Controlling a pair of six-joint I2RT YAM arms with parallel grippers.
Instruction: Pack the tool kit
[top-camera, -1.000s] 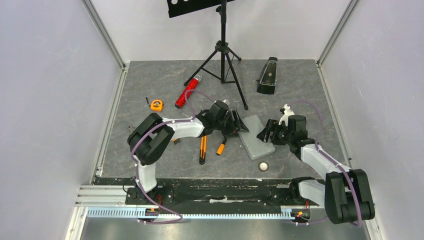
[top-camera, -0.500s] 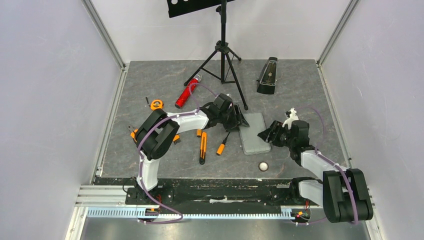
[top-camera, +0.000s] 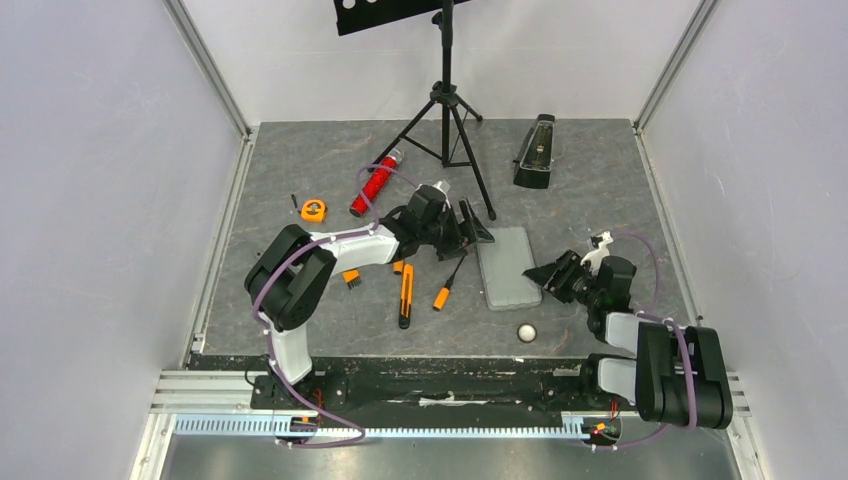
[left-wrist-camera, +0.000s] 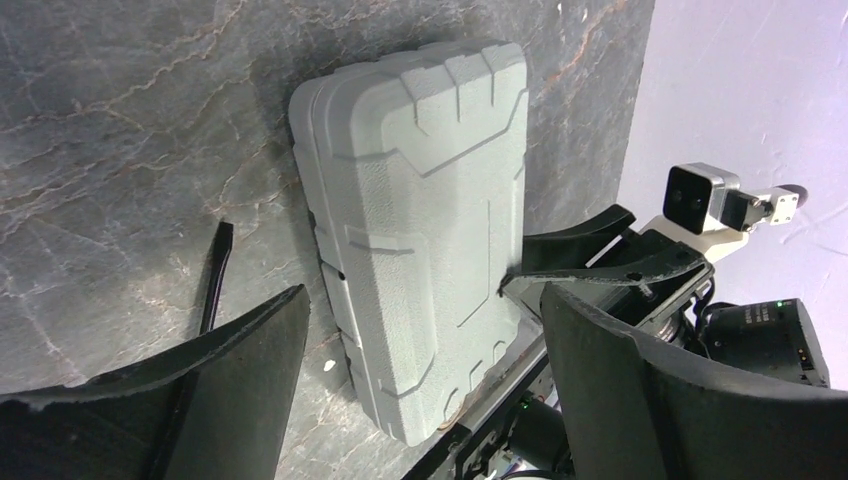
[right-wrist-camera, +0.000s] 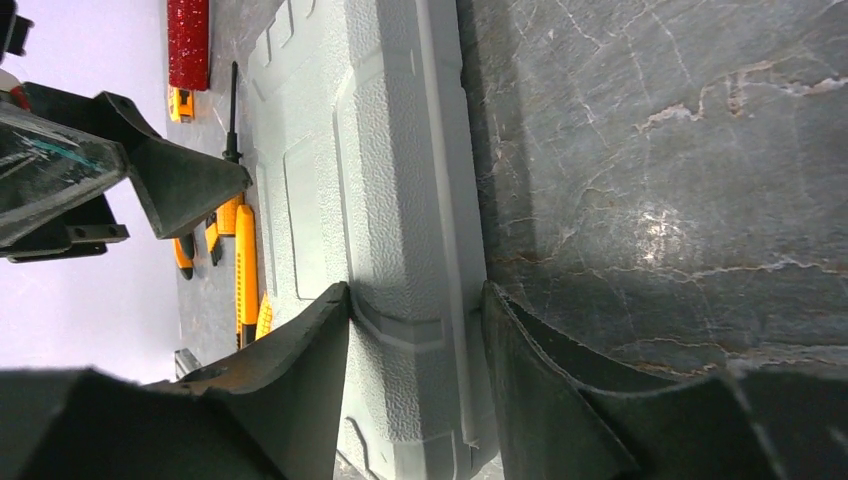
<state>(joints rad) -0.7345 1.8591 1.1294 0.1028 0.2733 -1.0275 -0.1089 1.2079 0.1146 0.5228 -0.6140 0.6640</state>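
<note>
**A:** Where is the case?

**B:** The case (top-camera: 508, 268) lies flat and closed on the table (top-camera: 610, 200), lid up, roughly in the middle, with one claw at each side.

**A:** And the left claw?

**B:** The left claw (top-camera: 468, 227) is at the case's far left corner, just beside it. Its fingers stand wide apart and hold nothing. From its wrist camera the whole lid shows in the gap between them, further off.

**A:** The right one?

**B:** The right claw (top-camera: 542, 277) is at the near right corner. Its fingers are part way apart and straddle the case's long right edge. One finger is over the lid and the other is on the table side. Both sit very close to the plastic, but I cannot tell whether they are pressing on it.

**A:** Which way does the case run?

**B:** Its long axis goes from the far side of the table toward the arm bases. It is a little skewed, so the near end sits slightly more to the right than the far end. The short end with the moulded ribs is the far one, away from the right claw.

**A:** What about the tools?

**B:** They are loose on the table, left of the case. A screwdriver (top-camera: 446, 288) lies nearest, at a slant, with its orange handle toward the bases. A knife (top-camera: 406, 297) lies beside it. The tape measure (top-camera: 313, 209) is well apart, out toward the left wall.
</note>
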